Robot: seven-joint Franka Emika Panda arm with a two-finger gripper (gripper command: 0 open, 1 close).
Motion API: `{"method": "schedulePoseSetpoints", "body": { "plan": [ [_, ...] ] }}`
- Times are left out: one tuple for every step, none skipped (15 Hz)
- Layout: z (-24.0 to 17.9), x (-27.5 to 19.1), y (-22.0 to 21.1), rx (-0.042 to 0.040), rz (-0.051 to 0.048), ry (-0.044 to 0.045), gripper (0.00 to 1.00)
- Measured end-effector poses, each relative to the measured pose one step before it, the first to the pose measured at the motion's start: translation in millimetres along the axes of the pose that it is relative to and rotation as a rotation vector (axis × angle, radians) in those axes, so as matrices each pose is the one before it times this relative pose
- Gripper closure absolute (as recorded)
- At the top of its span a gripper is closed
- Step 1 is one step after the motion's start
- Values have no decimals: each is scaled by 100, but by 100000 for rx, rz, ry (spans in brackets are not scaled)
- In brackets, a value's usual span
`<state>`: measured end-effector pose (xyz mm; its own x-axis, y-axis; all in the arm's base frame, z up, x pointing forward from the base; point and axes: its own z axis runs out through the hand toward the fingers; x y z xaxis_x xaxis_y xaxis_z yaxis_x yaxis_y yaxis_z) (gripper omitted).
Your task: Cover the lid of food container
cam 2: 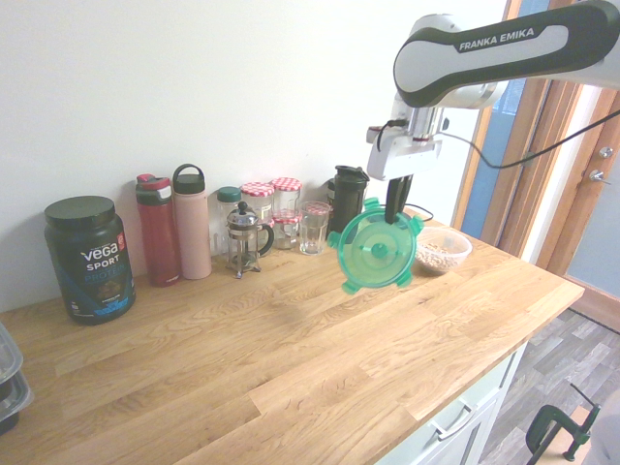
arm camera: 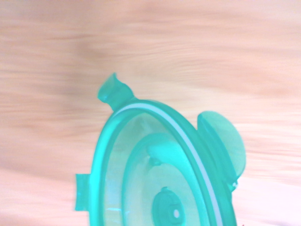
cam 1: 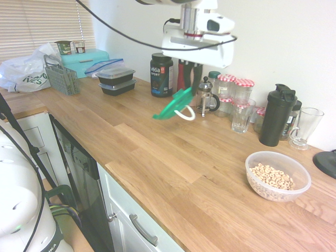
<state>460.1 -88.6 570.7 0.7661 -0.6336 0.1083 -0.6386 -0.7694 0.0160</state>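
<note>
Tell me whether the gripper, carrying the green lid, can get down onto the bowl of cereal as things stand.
Probably yes. The gripper holds the lid in the air above bare counter, and the food container sits open, apart from the glasses and the black shaker behind it. Nothing stands between them.

White, smooth-shelled arm link [cam 2: 504, 48] with a dark grey band lettered "FRANKA EMIKA" in white capitals. Below it, at 6 o'clock, a metallic grey wrist collar and a boxy white gripper body [cam 1: 202, 44] with a dark recess on its side. Two slim black fingers [cam 1: 195, 73] beneath the body; thin black cables looping off toward 3 o'clock in the second exterior view.
</note>
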Motion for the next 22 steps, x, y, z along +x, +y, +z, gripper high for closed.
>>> {"method": "schedulePoseSetpoints", "body": {
  "plan": [
    [-595,752,591,-4600,37,5138,100],
    [-537,1018,484,-4586,-138,5756,100],
    [-363,1252,338,-4318,-287,5964,100],
    [-138,1363,128,-4171,-60,5623,100],
    [-17,1383,-91,-4280,214,5607,100],
    [56,1293,-251,-4230,483,5412,100],
    [209,1191,-359,-4408,505,5307,100],
    [313,1045,-382,-4520,699,5093,100],
    [499,835,-401,-4754,785,4975,100],
    [734,519,-288,-5186,865,4469,100],
    [863,227,-153,-5421,1031,4226,100],
    [971,153,50,-5707,1371,4046,100],
    [1031,7,242,-5856,1549,3584,100],
    [1128,-295,182,-5880,1369,3154,100],
    [1134,-563,175,-6403,1203,2959,100],
    [1031,-685,51,-6282,1034,2581,100],
    [904,-835,-100,-6511,843,2399,100],
    [679,-796,-178,-6606,575,2228,100],
    [565,-686,-181,-6637,388,2210,100],
    [478,-759,-247,-6625,62,2237,100],
    [536,-791,-281,-6599,-162,2224,100],
    [563,-803,-317,-6597,-561,2197,100]
  ]
}}
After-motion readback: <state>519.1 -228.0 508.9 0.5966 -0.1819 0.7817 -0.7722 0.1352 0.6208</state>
